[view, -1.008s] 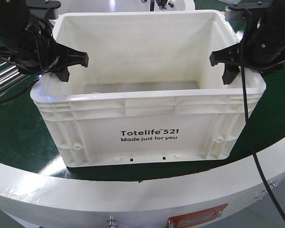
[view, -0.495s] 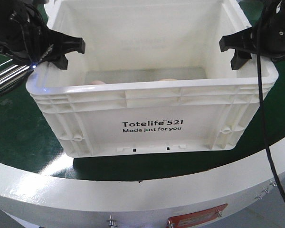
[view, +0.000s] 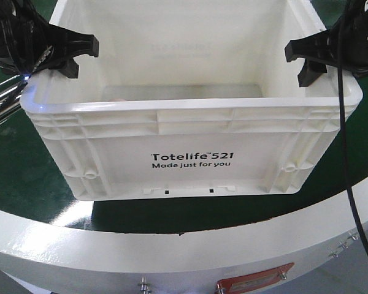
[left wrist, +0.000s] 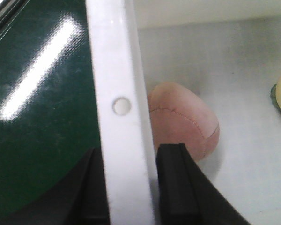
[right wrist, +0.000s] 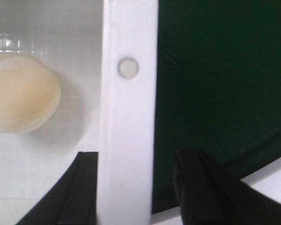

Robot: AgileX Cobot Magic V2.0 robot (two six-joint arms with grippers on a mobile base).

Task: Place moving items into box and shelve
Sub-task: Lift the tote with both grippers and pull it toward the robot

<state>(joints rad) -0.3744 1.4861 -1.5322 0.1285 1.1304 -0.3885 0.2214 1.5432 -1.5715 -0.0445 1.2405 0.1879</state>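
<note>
The box point(view: 190, 162) lies straight between the two arms, its long axis running side to side, so each short end sits right at one gripper and neither arm is nearer than the other. The left gripper point(view: 73, 52) straddles the left rim, and in its wrist view both black fingers point(left wrist: 175, 183) press flat against the white lip, one outside and one inside, so I'd call it clamped on the box. The right gripper point(view: 303, 58) straddles the right rim the same way. There the inner finger sits against the lip, but a strip of green shows between the lip and the outer finger point(right wrist: 201, 183), so I can't tell whether it has closed on the box. The box is a large white tote with a ribbed rim and black print on its near wall, and it stands over the green table point(view: 24, 177). I can't tell from the front whether its base is on the surface or just off it. Both balls are already inside. The pink ball point(left wrist: 182, 124), dull and seamed, rests on the floor against the left wall, just beside the inner finger. The yellow ball point(right wrist: 21, 91), pale and fuzzy, sits on the floor near the right wall. From the front the near wall hides them both. To my eye only the carry to the shelf is left, and that depends on both ends being held evenly.
</note>
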